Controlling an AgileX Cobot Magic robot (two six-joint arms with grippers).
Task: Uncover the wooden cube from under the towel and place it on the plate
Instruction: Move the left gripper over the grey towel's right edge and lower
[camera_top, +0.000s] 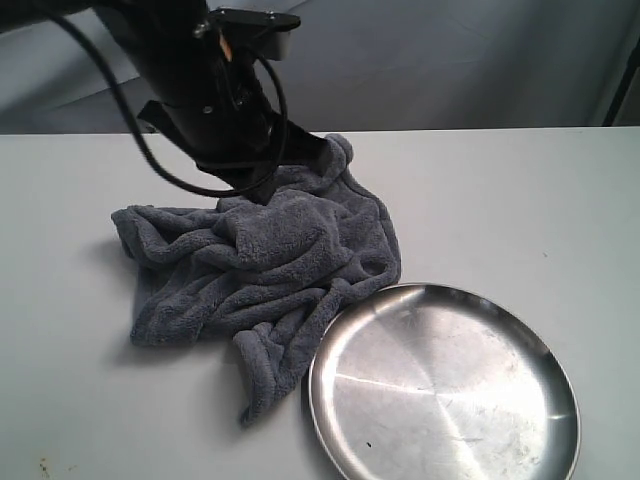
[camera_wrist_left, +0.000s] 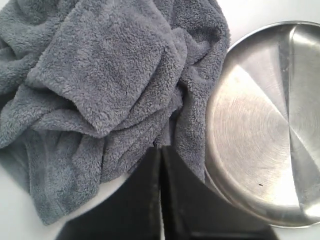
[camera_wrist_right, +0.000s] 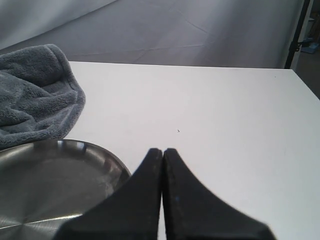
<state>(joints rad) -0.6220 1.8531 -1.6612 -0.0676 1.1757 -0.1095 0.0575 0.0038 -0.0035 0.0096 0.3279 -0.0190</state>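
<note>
Left wrist view is showing the left gripper (camera_wrist_left: 161, 148), jaws pressed together, hanging over the fluffy dark blue-grey towel (camera_wrist_left: 60, 150), nearer than the right gripper (camera_wrist_right: 162, 150), also pressed shut by the round shiny steel plate (camera_wrist_right: 50, 180). The pale wooden cube is not showing anywhere; a square bulge (camera_wrist_left: 100, 65) ahead of the left jaws is probably covering it.

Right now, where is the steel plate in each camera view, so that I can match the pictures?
Exterior view: plate at lower right, empty.
Left wrist view: plate beside the towel, cut by the frame.
Right wrist view: plate near the right gripper, partly cut off.
Shared landmark: the towel's edge next to the plate's rim.
</note>
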